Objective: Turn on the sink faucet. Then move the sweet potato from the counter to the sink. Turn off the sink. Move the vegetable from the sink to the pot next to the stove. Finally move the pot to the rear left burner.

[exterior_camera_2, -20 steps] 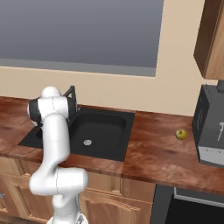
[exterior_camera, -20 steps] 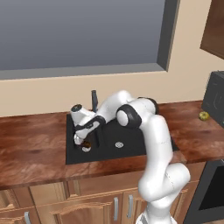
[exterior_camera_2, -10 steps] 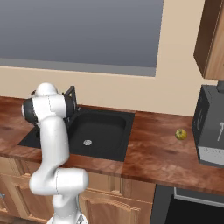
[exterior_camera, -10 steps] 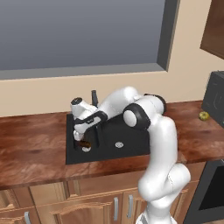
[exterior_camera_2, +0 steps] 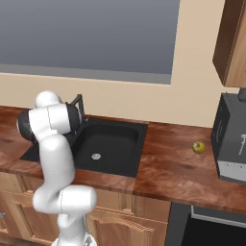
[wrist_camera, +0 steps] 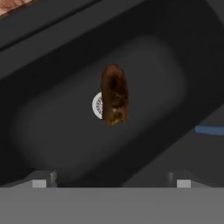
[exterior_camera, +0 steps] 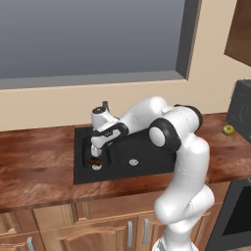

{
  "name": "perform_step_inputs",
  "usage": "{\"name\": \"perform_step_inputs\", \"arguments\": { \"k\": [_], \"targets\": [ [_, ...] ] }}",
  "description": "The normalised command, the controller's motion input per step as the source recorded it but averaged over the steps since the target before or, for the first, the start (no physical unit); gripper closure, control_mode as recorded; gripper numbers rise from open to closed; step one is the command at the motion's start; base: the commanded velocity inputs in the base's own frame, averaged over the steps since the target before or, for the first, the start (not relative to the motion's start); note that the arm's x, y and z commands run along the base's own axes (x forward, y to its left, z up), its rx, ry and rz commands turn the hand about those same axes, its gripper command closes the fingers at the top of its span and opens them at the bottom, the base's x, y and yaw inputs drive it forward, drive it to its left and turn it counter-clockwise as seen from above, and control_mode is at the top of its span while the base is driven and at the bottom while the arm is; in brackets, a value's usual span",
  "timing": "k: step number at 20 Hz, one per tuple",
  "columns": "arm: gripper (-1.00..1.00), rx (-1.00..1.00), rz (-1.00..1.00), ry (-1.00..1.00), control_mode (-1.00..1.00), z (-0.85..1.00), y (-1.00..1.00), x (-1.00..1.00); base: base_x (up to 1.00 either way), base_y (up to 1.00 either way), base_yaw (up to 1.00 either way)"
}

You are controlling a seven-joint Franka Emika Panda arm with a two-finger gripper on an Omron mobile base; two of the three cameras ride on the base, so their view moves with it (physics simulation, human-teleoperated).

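The brown sweet potato (exterior_camera: 93,161) lies in the left part of the black sink (exterior_camera: 147,152). In the hand view the sweet potato (wrist_camera: 114,94) sits mid-frame on the basin floor, with a pale disc partly hidden behind it. My gripper (exterior_camera: 99,154) hangs just above it, open, with a dark finger on either side and nothing held. Its fingertips (wrist_camera: 41,181) rise at the bottom of the hand view, well apart. The faucet (exterior_camera: 104,106) stands at the sink's back edge. The pot and the burners are out of view.
A small yellow-green fruit (exterior_camera_2: 198,147) lies on the wooden counter right of the sink (exterior_camera_2: 117,144), beside a dark appliance (exterior_camera_2: 233,139). The drain (exterior_camera: 132,162) is at the basin's middle. A blue streak (wrist_camera: 210,130) shows at the right of the hand view.
My arm's elbow has swung slightly to the right while the hand stayed over the sink's left side. The jaws have stayed open and the sweet potato has kept its place.
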Motion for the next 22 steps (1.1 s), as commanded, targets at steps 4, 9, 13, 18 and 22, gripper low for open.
{"name": "perform_step_inputs", "arguments": {
  "k": [4,9,13,18,22],
  "targets": [
    [-1.0,0.06,0.0,0.0,-1.0,0.1,-0.45,-0.27,0.0,0.0,0.0],
    [-1.0,0.05,0.0,0.0,-1.0,0.06,-0.5,-0.26,0.0,0.0,0.0],
    [-1.0,0.06,-0.01,0.0,-1.0,0.17,-0.57,-0.16,0.0,0.0,0.0],
    [-1.0,0.07,-0.03,0.0,-1.0,0.22,-0.61,-0.11,0.0,0.0,0.0],
    [-1.0,0.09,-0.03,0.0,-1.0,0.31,-0.54,-0.04,0.0,0.0,0.0]
  ]
}}
